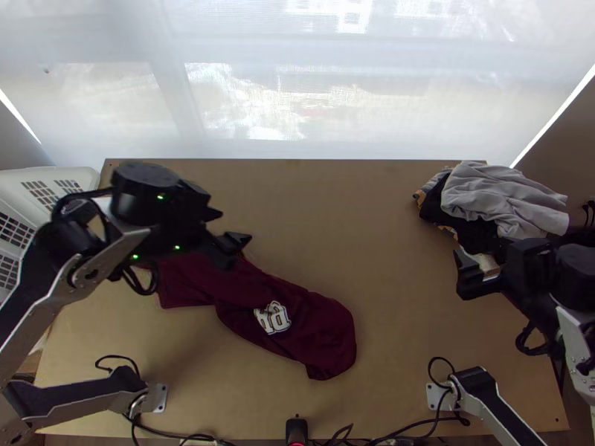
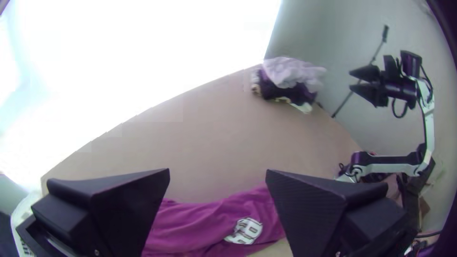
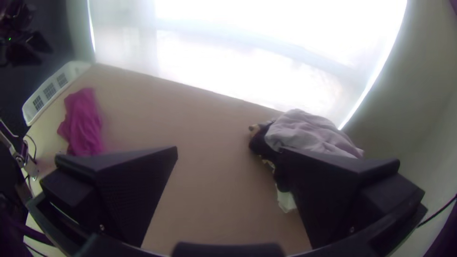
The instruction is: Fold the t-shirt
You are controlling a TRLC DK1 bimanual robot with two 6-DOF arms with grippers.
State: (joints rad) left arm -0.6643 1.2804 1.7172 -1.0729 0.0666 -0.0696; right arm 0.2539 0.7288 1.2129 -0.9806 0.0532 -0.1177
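From the middle of the table [image 1: 372, 223], the maroon t-shirt [image 1: 320, 320] lies bunched lengthwise from five o'clock round to nine (white print facing up). At three o'clock, the right gripper [image 1: 460, 273] has its jaws wide apart, nothing between them; at ten, the left gripper [image 1: 236, 225] gapes widely too, also empty. At two sits a clothes pile [image 1: 498, 197], grey on top.
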